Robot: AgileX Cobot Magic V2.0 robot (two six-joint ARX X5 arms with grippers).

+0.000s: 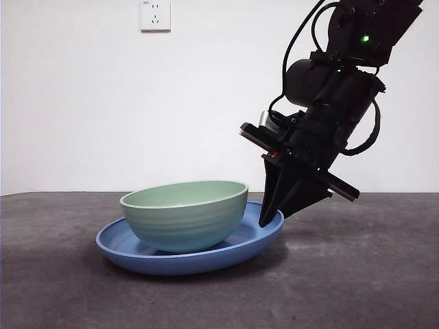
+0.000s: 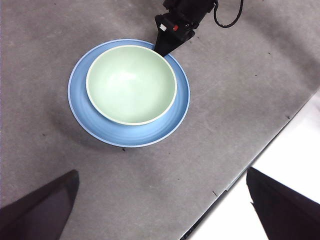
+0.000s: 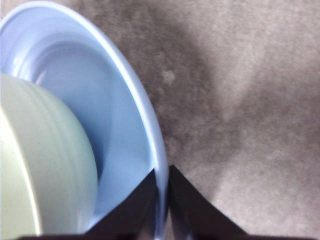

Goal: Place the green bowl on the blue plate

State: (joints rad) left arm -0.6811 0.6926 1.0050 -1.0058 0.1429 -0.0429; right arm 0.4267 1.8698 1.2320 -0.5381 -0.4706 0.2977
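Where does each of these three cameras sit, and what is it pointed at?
Front view: low, table height, looking level at green bowl on blue plate; right gripper enters from above.
Left wrist: high, looking down on both; left gripper open.
Right wrist: close, its own jaws pinching the plate rim.
All three share bowl and plate.

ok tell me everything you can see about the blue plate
The blue plate is wide, shallow, round and glossy, ceramic-looking, with a raised sloping rim. It sits on the dark grey table, its side nearest the right tool lifted slightly. The green bowl sits in it, off-centre. The right tool's jaws are closed on the rim, one inside and one outside.
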